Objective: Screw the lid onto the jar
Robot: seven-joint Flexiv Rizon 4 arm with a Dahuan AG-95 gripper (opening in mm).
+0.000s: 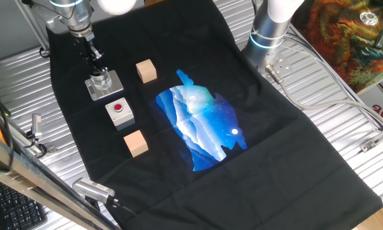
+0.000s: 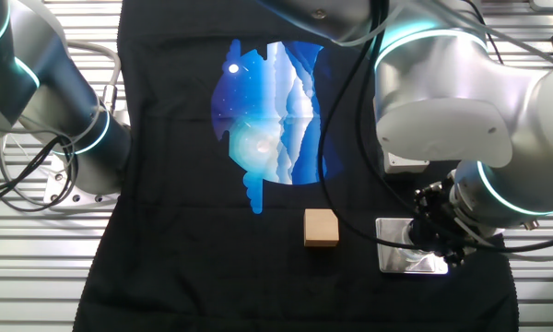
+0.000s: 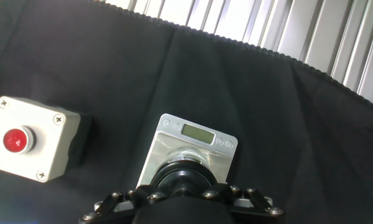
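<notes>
The jar (image 1: 102, 79) is a small clear cylinder standing on a small grey digital scale at the back left of the black cloth. My gripper (image 1: 97, 68) comes straight down onto it. In the hand view the round black lid (image 3: 185, 176) sits directly over the jar's pale rim (image 3: 188, 156), in the middle of the scale. My gripper (image 3: 185, 186) is shut around the lid, which hides most of the jar. In the other fixed view my gripper (image 2: 437, 232) covers the jar above the scale (image 2: 401, 259).
A grey box with a red button (image 1: 119, 112) stands just in front of the jar, seen too in the hand view as the grey box (image 3: 28, 144). Two wooden cubes (image 1: 146, 71) (image 1: 135, 142) lie nearby. A second arm's base (image 1: 271, 25) stands at the back right.
</notes>
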